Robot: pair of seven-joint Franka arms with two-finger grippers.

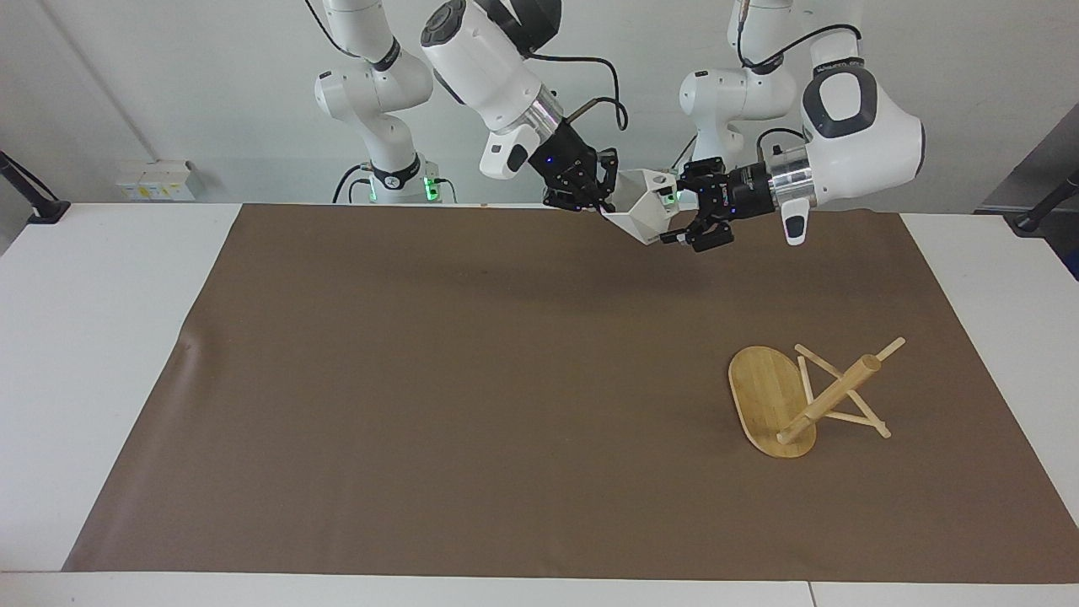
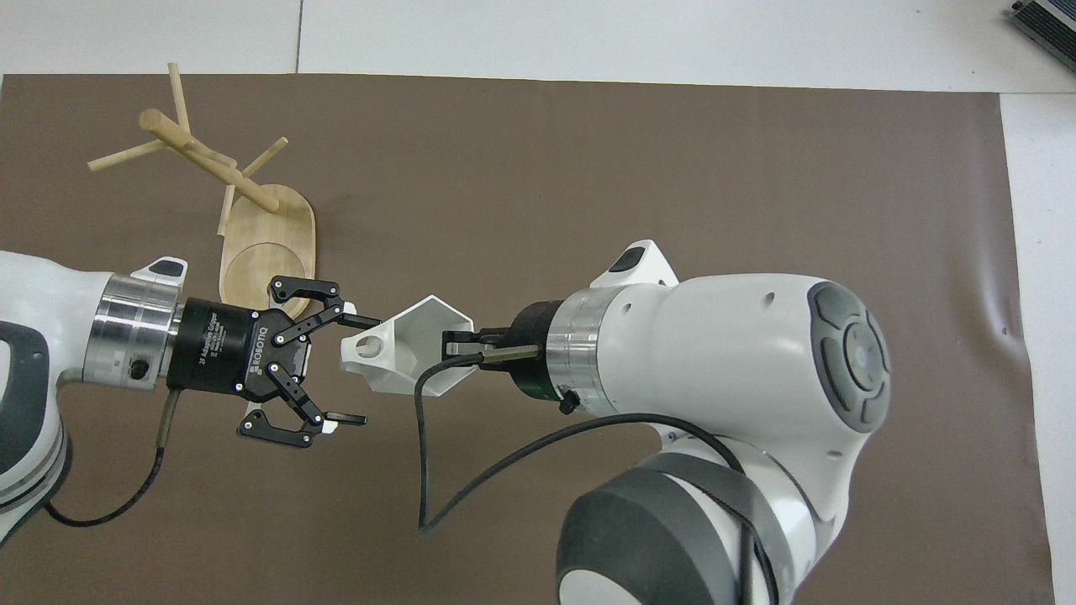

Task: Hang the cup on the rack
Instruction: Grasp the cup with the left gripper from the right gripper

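Observation:
My right gripper (image 1: 603,202) (image 2: 460,346) is shut on the rim of the white faceted cup (image 1: 642,216) (image 2: 402,351), which hangs tilted over the mat's edge nearest the robots. The cup's blocky handle points at my left gripper (image 1: 677,221) (image 2: 361,370). That gripper is open, and the handle end sits between its fingers; one fingertip (image 2: 368,321) is close against the cup. The bamboo rack (image 1: 830,396) (image 2: 210,164) stands upright on the mat toward the left arm's end. Its oval base (image 1: 759,388) (image 2: 269,252) lies flat and its post stands up.
A brown mat (image 1: 472,405) covers most of the white table (image 1: 93,337). The right arm's cable (image 2: 471,479) loops below its wrist. A dark object (image 2: 1046,21) shows at the table's corner farthest from the robots.

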